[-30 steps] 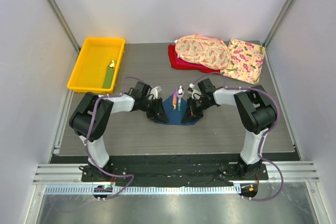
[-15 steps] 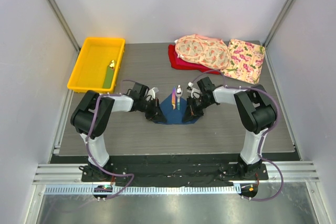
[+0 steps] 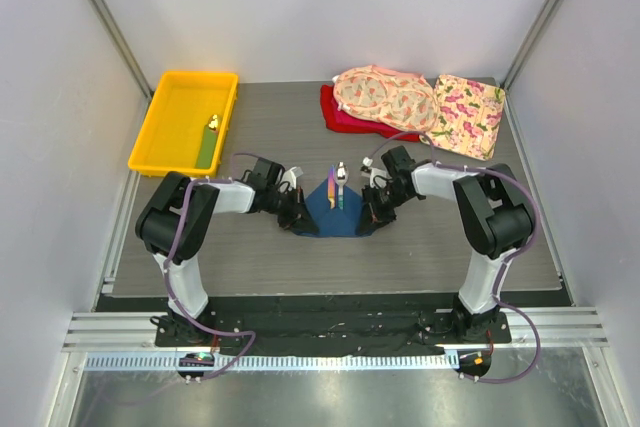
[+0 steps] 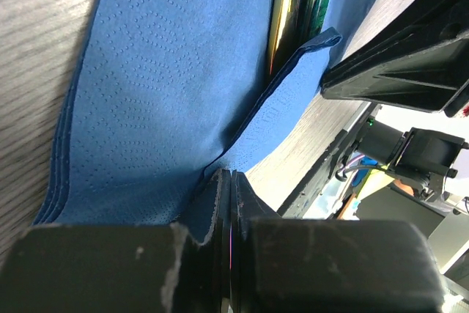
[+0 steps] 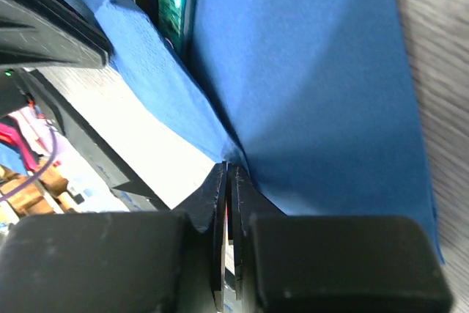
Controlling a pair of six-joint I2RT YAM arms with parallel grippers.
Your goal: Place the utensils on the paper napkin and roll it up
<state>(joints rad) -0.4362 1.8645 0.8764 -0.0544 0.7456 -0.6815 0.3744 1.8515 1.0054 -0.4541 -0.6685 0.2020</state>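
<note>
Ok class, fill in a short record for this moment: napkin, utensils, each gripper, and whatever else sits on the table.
Napkin: thin dark navy-blue paper napkin, pulled up at both sides
Utensils: slim cutlery pieces with coloured handles, lying along the napkin's middle
Left gripper: shut on one napkin edge
Right gripper: shut on the opposite edge
Elsewhere: yellow plastic tray far left; pink floral cloths over a red cloth far right

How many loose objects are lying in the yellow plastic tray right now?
2: a flat green strip along the yellow plastic tray's right side, and a tiny yellow object at the strip's far end.
</note>
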